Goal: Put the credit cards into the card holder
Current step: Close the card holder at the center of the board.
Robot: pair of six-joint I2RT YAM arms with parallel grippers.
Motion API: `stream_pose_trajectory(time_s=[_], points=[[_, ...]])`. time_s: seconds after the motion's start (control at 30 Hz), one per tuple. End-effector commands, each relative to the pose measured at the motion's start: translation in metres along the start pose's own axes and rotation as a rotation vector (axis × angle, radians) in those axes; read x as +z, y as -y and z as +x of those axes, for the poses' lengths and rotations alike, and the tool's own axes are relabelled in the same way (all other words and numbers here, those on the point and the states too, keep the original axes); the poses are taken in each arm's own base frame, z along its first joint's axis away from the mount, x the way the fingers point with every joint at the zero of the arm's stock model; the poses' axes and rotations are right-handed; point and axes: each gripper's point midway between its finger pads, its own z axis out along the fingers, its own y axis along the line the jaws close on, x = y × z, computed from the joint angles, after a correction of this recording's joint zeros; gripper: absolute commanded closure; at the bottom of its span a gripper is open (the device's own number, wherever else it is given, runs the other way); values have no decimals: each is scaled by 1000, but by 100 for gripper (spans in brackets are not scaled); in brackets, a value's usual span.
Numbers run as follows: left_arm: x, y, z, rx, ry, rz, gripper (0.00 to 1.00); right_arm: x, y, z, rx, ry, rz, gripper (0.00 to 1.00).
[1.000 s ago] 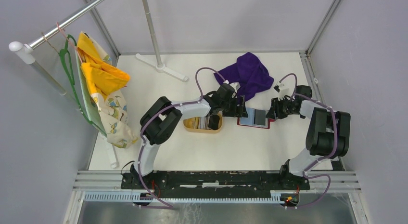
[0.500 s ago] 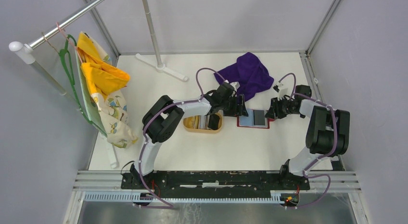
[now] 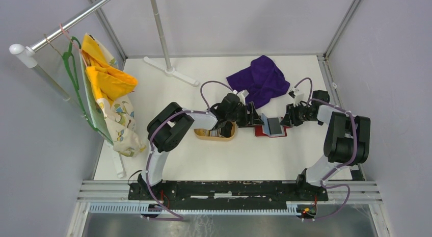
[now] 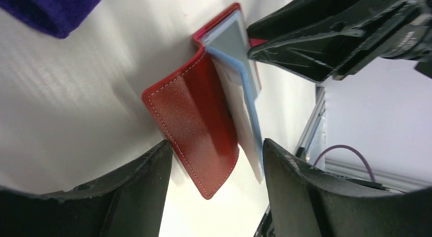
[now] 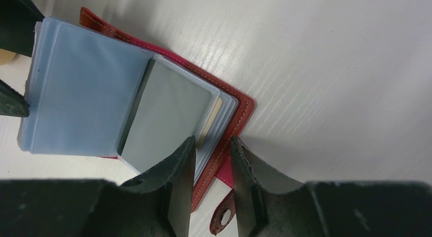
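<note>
The red card holder (image 3: 261, 130) lies open on the table between my two grippers. A blue-edged plastic sleeve stands up off its left cover, with clear plastic sleeves (image 5: 81, 94) fanned out behind it. A grey card (image 5: 165, 114) sits in one sleeve. My left gripper (image 3: 253, 118) is open, and its wide-apart jaws are at the raised sleeve (image 4: 216, 145). My right gripper (image 3: 286, 119) is shut on the holder's right edge (image 5: 213, 141), beside the snap tab (image 5: 224, 219). More cards (image 3: 220, 128) lie in the oval wooden tray (image 3: 206, 136).
A purple cloth (image 3: 260, 79) lies just behind the card holder. A clothes-rack foot (image 3: 170, 71) stands at the back left. A hanger with yellow and patterned clothes (image 3: 109, 94) hangs at the far left.
My left gripper has turned almost in place, and the holder's blue-edged sleeve has risen from flat to upright. The right gripper has stayed on the holder's right edge.
</note>
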Motion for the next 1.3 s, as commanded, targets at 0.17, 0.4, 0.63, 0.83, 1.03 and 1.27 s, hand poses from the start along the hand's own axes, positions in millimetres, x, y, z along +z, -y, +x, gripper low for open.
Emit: stream_pose_trajectory(time_s=[0.17,0.4,0.63,0.83,1.03,1.27], points=[[-14,91,-22,36,53,304,29,6,-16,41,74,-134,-53,63],[-2,98,-14,47,19,326,28,7,-18,41,73,-131,-66,63],[13,105,1,59,-23,343,27,8,-33,40,58,-124,-138,62],[16,93,9,64,-34,297,27,12,-50,33,9,-125,-187,61],[12,77,8,97,1,219,35,-4,-30,4,-101,-55,-39,54],[13,55,9,127,15,124,47,-46,-18,-32,-261,87,129,45]])
